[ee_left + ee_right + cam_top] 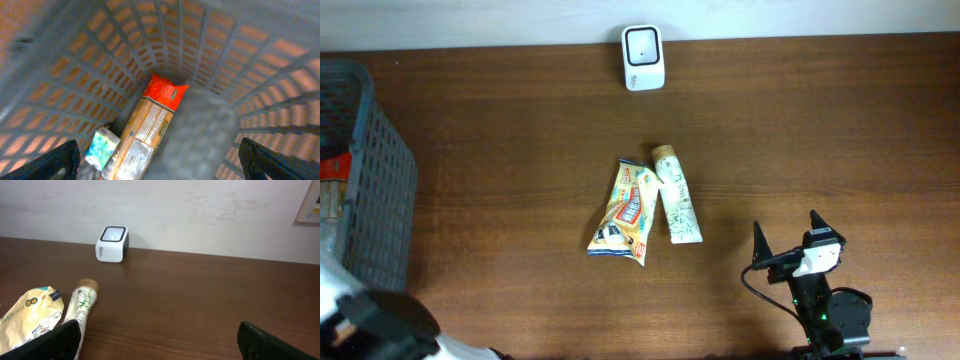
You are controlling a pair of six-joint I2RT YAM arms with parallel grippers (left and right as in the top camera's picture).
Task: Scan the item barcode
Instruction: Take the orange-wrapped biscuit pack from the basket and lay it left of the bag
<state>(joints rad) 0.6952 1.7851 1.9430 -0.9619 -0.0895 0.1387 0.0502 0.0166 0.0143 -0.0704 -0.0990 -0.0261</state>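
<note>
Left gripper (160,159): jaws wide apart, empty, above grey basket (210,60). Snack packet (624,212) and tube (677,197): touching, mid-table, scanner (643,57) beyond them at the wall. Right gripper (786,225): jaws wide apart, empty, right of the tube, well apart.

Overhead looks straight down on the table (520,120). Left wrist camera peers closely into the basket (225,75) at the left edge. Right wrist camera sits low near the front right corner, facing the far edge — sharing scanner (112,244), tube (82,302) and packet (30,322) with overhead.
</note>
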